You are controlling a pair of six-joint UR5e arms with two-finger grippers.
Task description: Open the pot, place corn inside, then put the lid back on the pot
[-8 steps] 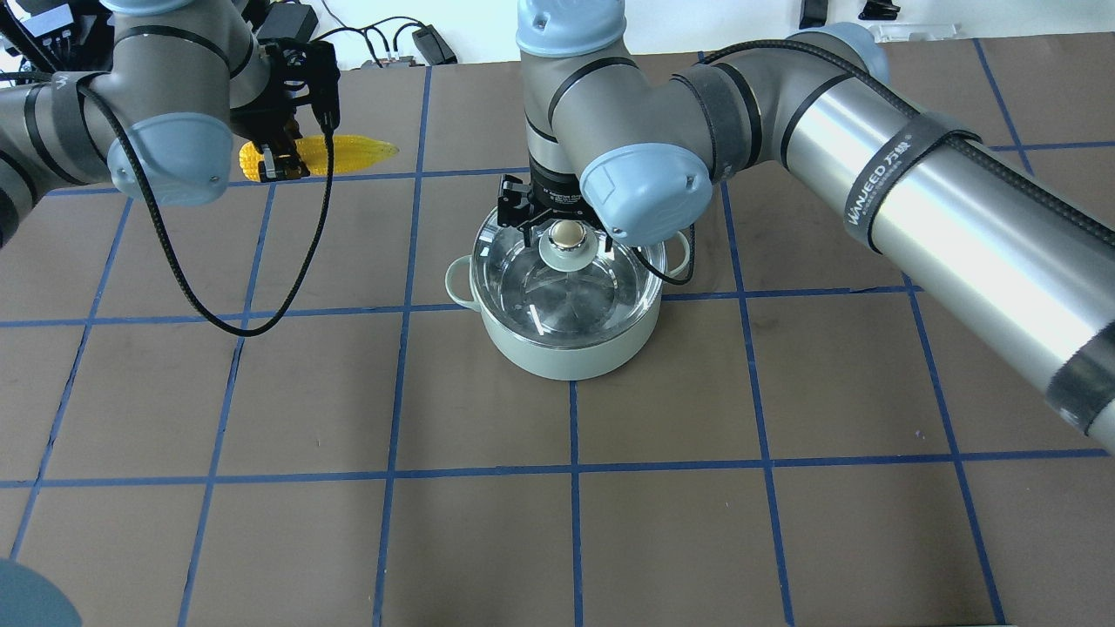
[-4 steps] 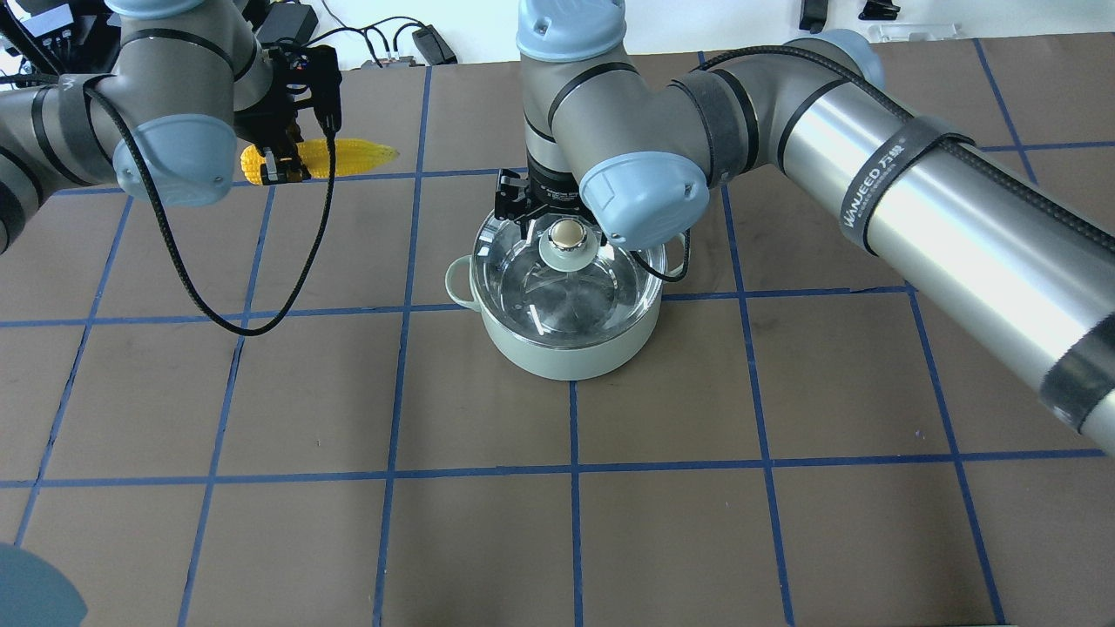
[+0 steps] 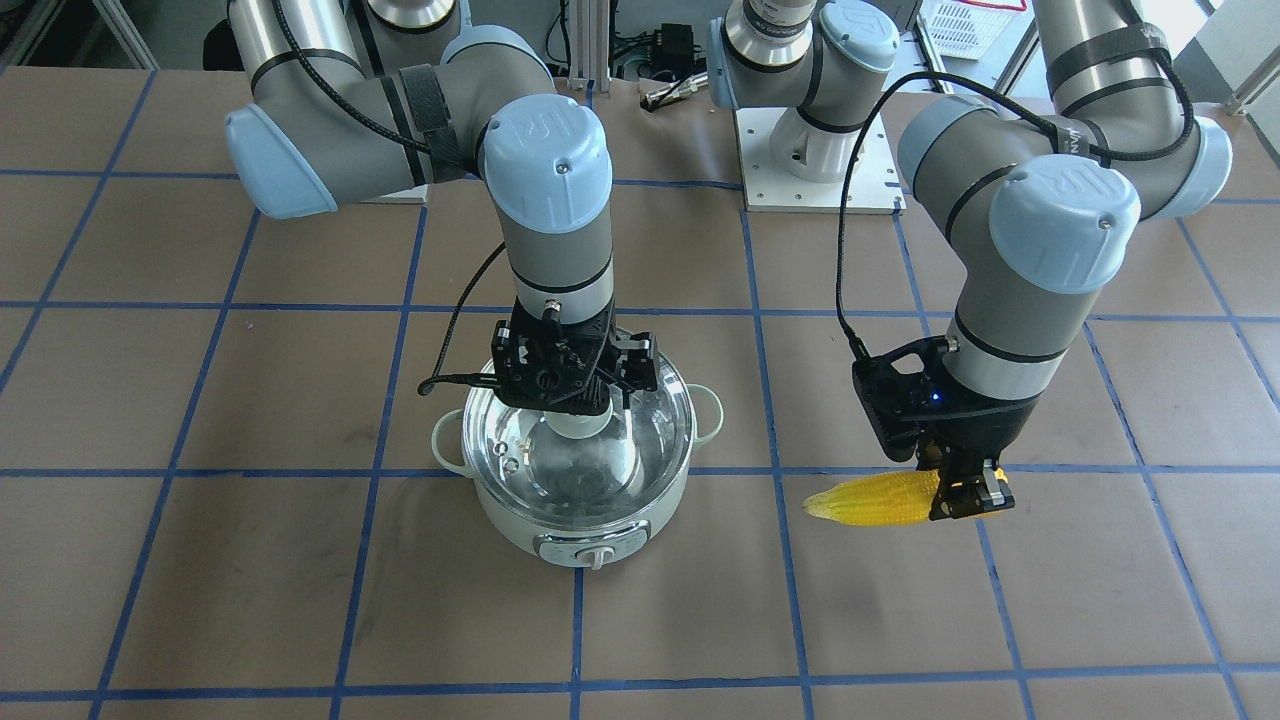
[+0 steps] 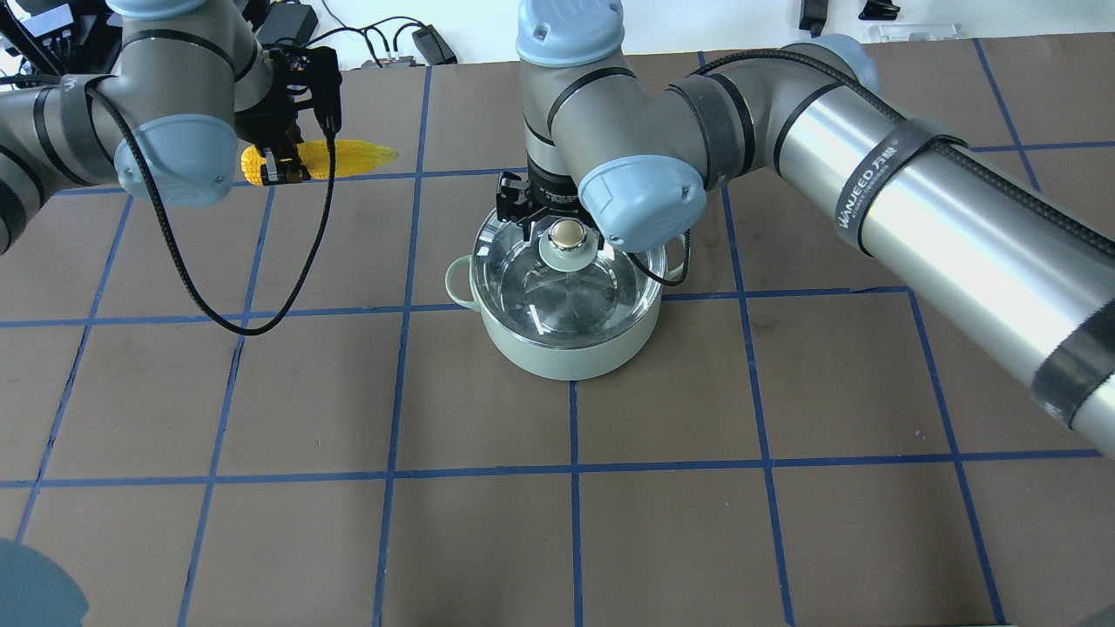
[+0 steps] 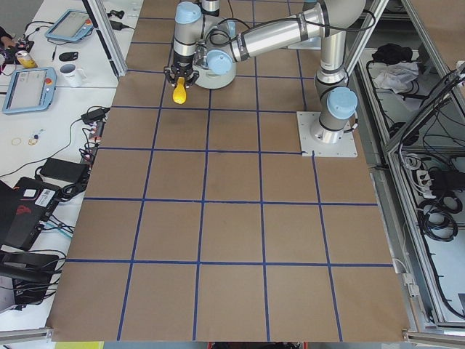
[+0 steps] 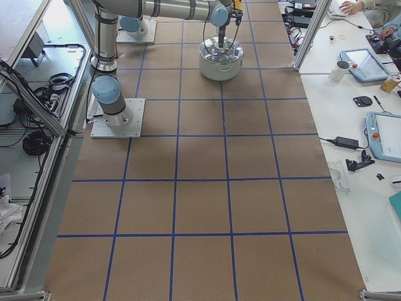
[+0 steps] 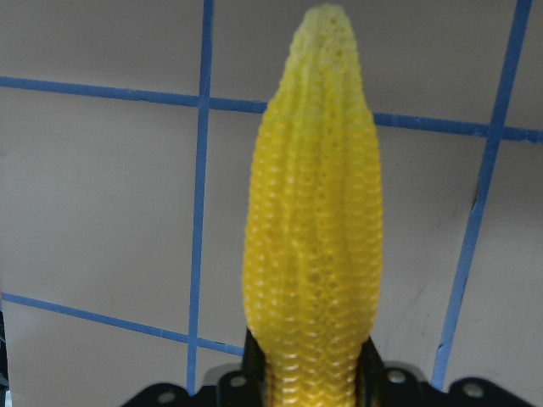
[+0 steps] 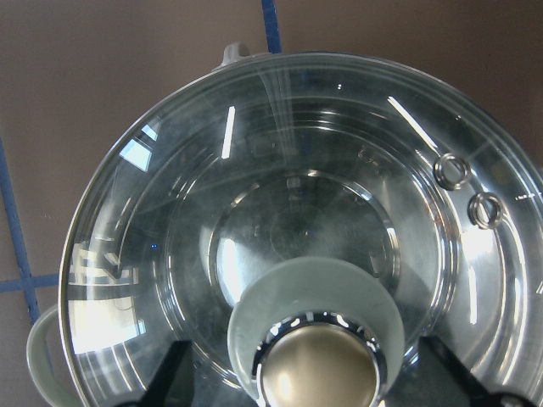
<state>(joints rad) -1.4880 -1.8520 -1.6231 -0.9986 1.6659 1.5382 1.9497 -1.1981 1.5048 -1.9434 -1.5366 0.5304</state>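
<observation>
The mint-green pot (image 4: 566,353) stands mid-table with the glass lid (image 4: 523,279) on it. My right gripper (image 4: 566,233) hangs straight down over the lid's beige knob (image 8: 318,373). Its fingers (image 8: 170,377) stand well apart on either side of the knob, open, not touching it. My left gripper (image 4: 280,165) is shut on the thick end of the yellow corn (image 4: 357,157), far left of the pot. The corn lies level, high over the table, tip toward the pot; it also shows in the front view (image 3: 870,500) and the left wrist view (image 7: 314,237).
The table is brown board with a blue tape grid. The arms' base plate (image 3: 815,165) sits at the robot's edge. Cables and a power brick (image 4: 296,17) lie beyond the far edge. A side bench holds tablets and a mug (image 6: 341,69).
The left arm has held still with the corn in its grip. The right arm has settled a little over the lid knob. The pot and lid have not moved.
</observation>
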